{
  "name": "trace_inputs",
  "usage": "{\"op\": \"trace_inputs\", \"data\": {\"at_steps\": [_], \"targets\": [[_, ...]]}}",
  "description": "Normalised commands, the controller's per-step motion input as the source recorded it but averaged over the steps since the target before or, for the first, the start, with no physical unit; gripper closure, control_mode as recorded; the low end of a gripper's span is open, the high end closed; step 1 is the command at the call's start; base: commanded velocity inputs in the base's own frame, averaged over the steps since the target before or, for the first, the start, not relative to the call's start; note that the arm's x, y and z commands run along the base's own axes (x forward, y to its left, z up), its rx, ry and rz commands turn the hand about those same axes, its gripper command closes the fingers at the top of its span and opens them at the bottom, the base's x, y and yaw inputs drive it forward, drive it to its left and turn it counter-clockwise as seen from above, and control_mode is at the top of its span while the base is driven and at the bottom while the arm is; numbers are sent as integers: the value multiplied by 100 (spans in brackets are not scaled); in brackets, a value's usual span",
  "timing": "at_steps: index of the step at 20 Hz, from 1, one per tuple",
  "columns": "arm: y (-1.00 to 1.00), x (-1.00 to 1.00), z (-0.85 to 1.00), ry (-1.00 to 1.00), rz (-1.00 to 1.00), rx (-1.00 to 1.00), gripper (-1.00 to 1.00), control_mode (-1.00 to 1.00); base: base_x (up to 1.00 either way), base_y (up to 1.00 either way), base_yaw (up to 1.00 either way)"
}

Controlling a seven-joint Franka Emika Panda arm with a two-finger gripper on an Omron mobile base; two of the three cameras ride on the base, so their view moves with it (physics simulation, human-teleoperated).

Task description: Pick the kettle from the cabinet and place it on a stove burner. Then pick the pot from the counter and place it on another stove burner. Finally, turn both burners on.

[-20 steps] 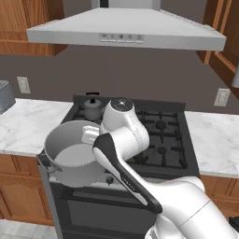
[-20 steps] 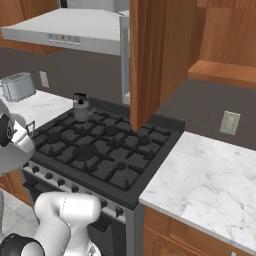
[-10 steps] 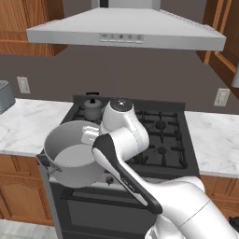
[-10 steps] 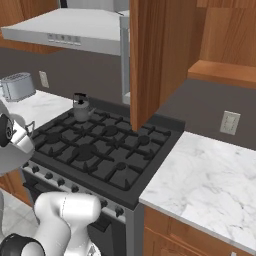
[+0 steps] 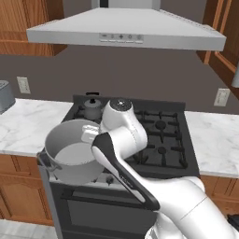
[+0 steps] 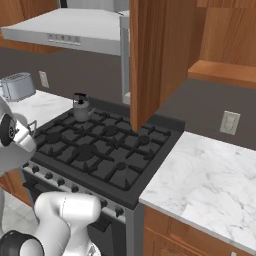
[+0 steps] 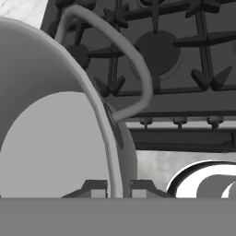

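Arm and pot moved slightly; hand (image 7: 115, 188) stays clamped on pot (image 5: 70, 156) rim.

Kettle (image 6: 80, 107) occupies the back-left burner; the other burners (image 6: 107, 152) lie free.

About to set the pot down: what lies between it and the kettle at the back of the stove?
Only open burner grate, seen in the left base view; the pot, held at the stove's front-left edge, has nothing between it and the kettle.
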Motion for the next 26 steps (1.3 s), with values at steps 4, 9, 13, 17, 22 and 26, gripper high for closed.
{"op": "trace_inputs", "data": {"at_steps": [4,9,13,17,22,26], "targets": [[7,38,0,0,0,0,100,-100,0,0,0],[3,41,0,0,0,0,100,-100,0,0,0],[1,40,0,0,0,0,100,-100,0,0,0],[0,38,0,0,0,0,100,-100,0,0,0],[0,36,0,0,0,0,100,-100,0,0,0],[0,36,0,0,0,0,100,-100,0,0,0]]}}
